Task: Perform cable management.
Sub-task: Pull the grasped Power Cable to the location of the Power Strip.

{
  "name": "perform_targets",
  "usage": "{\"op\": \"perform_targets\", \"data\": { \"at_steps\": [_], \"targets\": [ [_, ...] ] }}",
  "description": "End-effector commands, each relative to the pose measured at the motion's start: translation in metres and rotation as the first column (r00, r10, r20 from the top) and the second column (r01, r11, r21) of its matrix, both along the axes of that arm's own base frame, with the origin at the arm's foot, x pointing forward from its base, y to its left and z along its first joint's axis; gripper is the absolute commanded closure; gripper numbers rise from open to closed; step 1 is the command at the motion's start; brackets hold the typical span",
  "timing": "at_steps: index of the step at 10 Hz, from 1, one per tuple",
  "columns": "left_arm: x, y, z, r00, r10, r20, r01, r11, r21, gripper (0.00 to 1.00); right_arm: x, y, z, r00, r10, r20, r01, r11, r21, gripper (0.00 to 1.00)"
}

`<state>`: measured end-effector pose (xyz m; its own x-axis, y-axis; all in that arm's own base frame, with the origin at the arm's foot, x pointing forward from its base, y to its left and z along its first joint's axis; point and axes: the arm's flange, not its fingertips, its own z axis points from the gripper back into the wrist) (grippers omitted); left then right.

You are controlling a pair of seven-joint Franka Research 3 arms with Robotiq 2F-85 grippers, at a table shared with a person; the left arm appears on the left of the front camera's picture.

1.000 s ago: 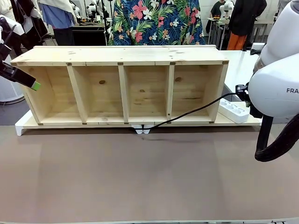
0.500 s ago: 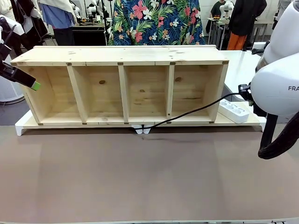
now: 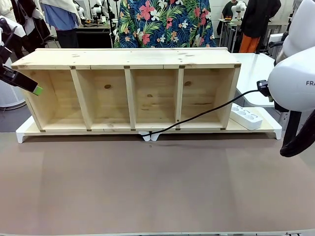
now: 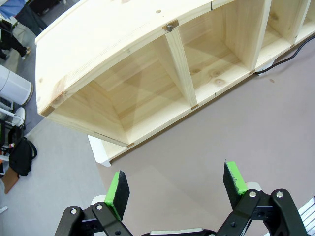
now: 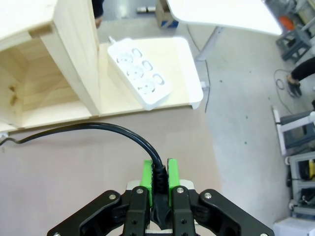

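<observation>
Brown table (image 3: 147, 187) is taking up the near half of the front view. A long wooden shelf unit (image 3: 128, 58) w/ four open compts is lying along its far side, sitting on a white base board (image 3: 22, 133). The right arm (image 3: 295, 83) is hanging in at the right edge, past the shelf's end. A white power strip (image 3: 247, 117) is resting on the board just beside the shelf's right end. The cable (image 3: 206, 112) is starting at the shelf's front bottom edge near the middle and rising to the right, clear of the strip. It's ending in the right gripper (image 5: 158, 173), whose green pads are pinching it tight. The left gripper (image 4: 176, 184) is hovering off the shelf's left end, fingers spread wide.
</observation>
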<state>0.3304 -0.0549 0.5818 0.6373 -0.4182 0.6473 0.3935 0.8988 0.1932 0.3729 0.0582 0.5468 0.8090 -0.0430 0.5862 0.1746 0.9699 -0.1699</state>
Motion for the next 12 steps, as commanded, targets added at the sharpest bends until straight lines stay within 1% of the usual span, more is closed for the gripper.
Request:
{"op": "perform_targets", "data": {
  "at_steps": [1, 3, 6, 9, 12],
  "targets": [
    [0.000, 0.000, 0.000, 1.000, 0.001, 0.006, -0.001, 1.000, -0.002, 0.00, 0.018, -0.009, 0.015, 0.999, -0.025, 0.039, 0.027, 0.998, -0.049, 0.85],
    [0.000, 0.000, 0.000, 1.000, 0.001, 0.006, -0.001, 1.000, -0.002, 0.00, 0.037, -0.022, 0.031, 0.996, -0.067, 0.057, 0.070, 0.996, -0.063, 0.85],
    [0.000, 0.000, 0.000, 1.000, 0.001, 0.006, -0.001, 1.000, -0.002, 0.00, 0.065, -0.048, 0.039, 0.990, -0.136, 0.032, 0.137, 0.988, -0.070, 0.85],
    [0.000, 0.000, 0.000, 1.000, 0.001, 0.006, -0.001, 1.000, -0.002, 0.00, 0.083, -0.061, 0.048, 0.990, -0.139, 0.034, 0.141, 0.989, -0.052, 0.85],
    [0.000, 0.000, 0.000, 1.000, 0.001, 0.006, -0.001, 1.000, -0.002, 0.00, 0.099, -0.060, 0.053, 0.993, -0.113, 0.039, 0.113, 0.993, 0.020, 0.85]
  ]
}}
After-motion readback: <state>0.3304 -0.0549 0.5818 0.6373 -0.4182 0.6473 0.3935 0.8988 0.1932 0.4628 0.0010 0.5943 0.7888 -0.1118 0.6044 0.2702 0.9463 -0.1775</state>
